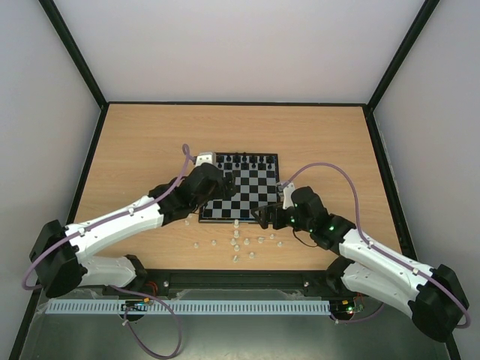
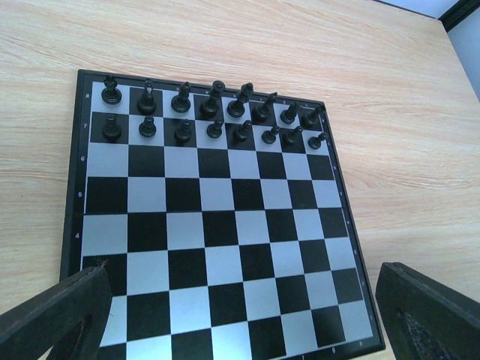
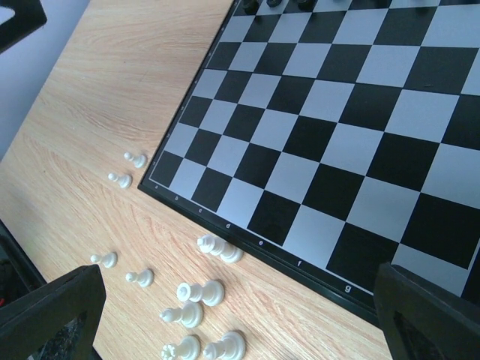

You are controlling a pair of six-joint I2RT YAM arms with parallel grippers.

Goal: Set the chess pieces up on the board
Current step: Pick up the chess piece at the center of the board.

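Our left gripper (image 2: 240, 330) and right gripper (image 3: 240, 319) gape empty | white pieces (image 3: 202, 291) crowded at 6 o'clock of board (image 3: 315, 135) | we risk scattering neighbours.

Pair of arms, left arm (image 1: 112, 229) and right arm (image 1: 379, 262): white shells between bulky black joints. Lilac cable (image 1: 337, 169) looped along each. Tiny green lights (image 1: 330, 226) at right wrist. Matte black wedge-shaped fingers (image 2: 56, 315).
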